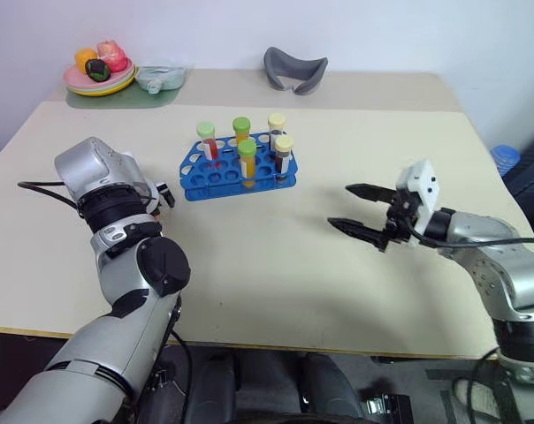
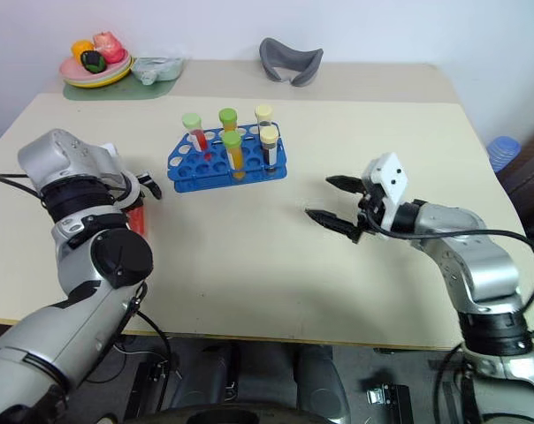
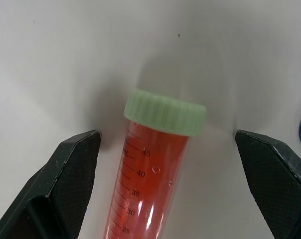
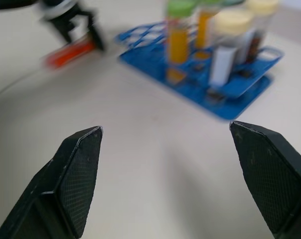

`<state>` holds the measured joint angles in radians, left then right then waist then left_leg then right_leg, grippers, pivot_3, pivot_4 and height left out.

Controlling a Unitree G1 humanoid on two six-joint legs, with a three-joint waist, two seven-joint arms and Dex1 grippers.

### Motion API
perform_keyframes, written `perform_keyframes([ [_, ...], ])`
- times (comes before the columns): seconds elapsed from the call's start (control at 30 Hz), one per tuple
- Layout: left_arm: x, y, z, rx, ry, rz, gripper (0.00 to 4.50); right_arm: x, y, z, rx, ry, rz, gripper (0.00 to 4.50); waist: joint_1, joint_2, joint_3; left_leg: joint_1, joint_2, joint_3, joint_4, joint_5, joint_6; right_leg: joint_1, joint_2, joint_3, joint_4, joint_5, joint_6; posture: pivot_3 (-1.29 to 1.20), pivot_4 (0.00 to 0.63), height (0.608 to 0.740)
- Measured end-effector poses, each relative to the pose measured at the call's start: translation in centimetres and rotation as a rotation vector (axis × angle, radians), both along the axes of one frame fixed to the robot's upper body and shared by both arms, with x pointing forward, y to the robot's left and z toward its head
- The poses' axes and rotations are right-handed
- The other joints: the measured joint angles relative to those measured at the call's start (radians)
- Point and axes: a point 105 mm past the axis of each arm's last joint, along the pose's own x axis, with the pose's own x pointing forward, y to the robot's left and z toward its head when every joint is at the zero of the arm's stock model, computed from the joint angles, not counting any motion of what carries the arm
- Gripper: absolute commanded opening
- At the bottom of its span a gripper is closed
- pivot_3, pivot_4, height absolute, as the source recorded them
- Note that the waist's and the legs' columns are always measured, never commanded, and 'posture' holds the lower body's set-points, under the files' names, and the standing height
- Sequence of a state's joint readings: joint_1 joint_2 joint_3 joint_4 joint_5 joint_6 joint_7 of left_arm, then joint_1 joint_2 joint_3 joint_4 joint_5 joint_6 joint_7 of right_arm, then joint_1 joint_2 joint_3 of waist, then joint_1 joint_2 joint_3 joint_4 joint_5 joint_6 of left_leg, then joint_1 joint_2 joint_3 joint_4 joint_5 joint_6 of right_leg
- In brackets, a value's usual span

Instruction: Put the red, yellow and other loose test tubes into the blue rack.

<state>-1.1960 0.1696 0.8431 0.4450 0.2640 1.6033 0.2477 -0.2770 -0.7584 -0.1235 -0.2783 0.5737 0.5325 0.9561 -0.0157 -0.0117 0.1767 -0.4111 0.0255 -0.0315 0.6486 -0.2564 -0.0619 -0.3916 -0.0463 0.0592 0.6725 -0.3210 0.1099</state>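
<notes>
1. On the table (image 1: 276, 265), near its middle and toward the far side, stands the blue rack (image 1: 236, 172) with five capped tubes upright in its holes.
2. In the rack, one tube with red liquid (image 1: 207, 141) stands at the far left, two orange-yellow tubes with green caps (image 1: 247, 161) stand in the middle, and two tubes with cream caps (image 1: 283, 152) stand on the right side.
3. One loose red test tube (image 3: 150, 169) with a pale green cap lies flat on the table to the left of the rack, well apart from it.
4. The left tool (image 3: 165, 149) points down over this red tube; its two black fingers (image 3: 66, 184) stand wide apart, one on each side of the tube, and they do not touch it.
5. The right tool (image 1: 360, 212) hangs above the table to the right of the rack, pointing toward the left, with its fingers (image 4: 75, 179) apart and nothing between them.
6. At the far left corner of the table there is a plate with toy food (image 1: 99, 78) on a green mat, and beside it a small clear container (image 1: 161, 79).
7. A grey curved object (image 1: 295, 71) lies at the far edge of the table, behind the rack.
</notes>
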Motion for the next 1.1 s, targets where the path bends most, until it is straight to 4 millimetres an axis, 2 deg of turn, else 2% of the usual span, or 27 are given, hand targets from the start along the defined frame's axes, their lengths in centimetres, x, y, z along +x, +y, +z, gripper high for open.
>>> perform_keyframes([
  [0.13,-0.1,-0.1,0.0,0.0,0.018,0.003,4.36,-1.0,-0.5,0.5,-0.01,-0.014,0.061,4.19,-0.003,0.0,0.0,0.001,0.0,0.0,0.0,0.0,0.0,0.0,0.0,0.0,0.0,0.0,0.0,0.0,0.15,0.74],
  [0.37,-0.3,-0.3,-0.1,0.005,0.025,0.003,4.36,-2.0,0.5,1.9,-0.008,-0.091,0.243,4.19,-0.002,0.0,0.0,0.001,0.0,0.0,0.0,0.001,-0.002,0.001,0.0,0.0,0.0,0.0,0.0,0.0,0.15,0.74],
  [0.9,-1.4,-0.9,-0.3,-0.005,0.046,0.011,4.36,-0.4,1.9,2.6,0.044,-0.136,0.343,4.19,-0.001,0.0,0.0,0.001,0.0,0.001,0.0,0.002,-0.003,0.0,0.0,0.0,0.0,0.0,0.0,0.0,0.15,0.74],
  [1.0,-1.6,-1.1,-0.3,-0.021,0.057,0.021,3.53,-0.3,2.3,2.8,0.046,-0.143,0.348,4.19,0.001,0.0,0.0,0.001,0.0,0.001,0.0,0.002,-0.003,0.0,0.0,0.0,0.0,0.0,0.0,0.0,0.15,0.74],
  [1.1,-1.8,-1.0,-0.3,-0.024,0.064,0.029,2.08,-0.2,2.4,2.7,0.045,-0.143,0.347,4.19,0.001,0.0,0.0,0.001,0.0,0.001,0.0,0.001,-0.001,0.0,0.0,0.0,0.001,0.0,0.0,0.0,0.15,0.74],
])
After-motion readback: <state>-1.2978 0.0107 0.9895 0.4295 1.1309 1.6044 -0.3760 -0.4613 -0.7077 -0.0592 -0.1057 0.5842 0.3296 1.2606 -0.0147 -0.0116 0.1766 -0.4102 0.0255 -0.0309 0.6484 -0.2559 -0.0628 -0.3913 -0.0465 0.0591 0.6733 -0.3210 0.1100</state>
